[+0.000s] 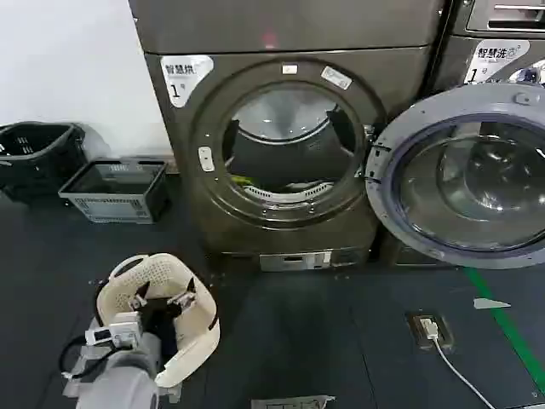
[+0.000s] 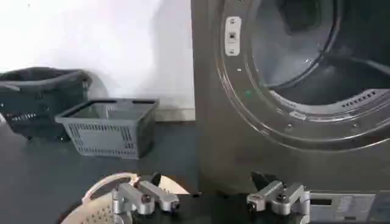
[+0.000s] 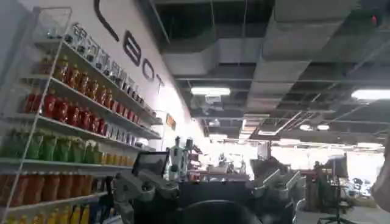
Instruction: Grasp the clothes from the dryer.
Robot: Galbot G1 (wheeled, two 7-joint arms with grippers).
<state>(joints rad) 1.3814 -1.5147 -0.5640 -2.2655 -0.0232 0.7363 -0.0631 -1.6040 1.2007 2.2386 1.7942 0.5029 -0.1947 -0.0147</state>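
Note:
The dryer stands straight ahead, its grey-rimmed glass door swung open to the right. Low in the drum lies a scrap of the yellow-green clothes; the rest is hidden in the dark drum. My left gripper hangs low at the front left, over a cream laundry basket, well short of the porthole. It is open with nothing between its fingers. The left wrist view looks at the dryer's ring. My right gripper is open and faces away, toward shop shelves.
A grey crate basket and a black basket sit by the left wall. A second machine stands behind the open door. A floor socket with a white cable and a green tape line lie at the right.

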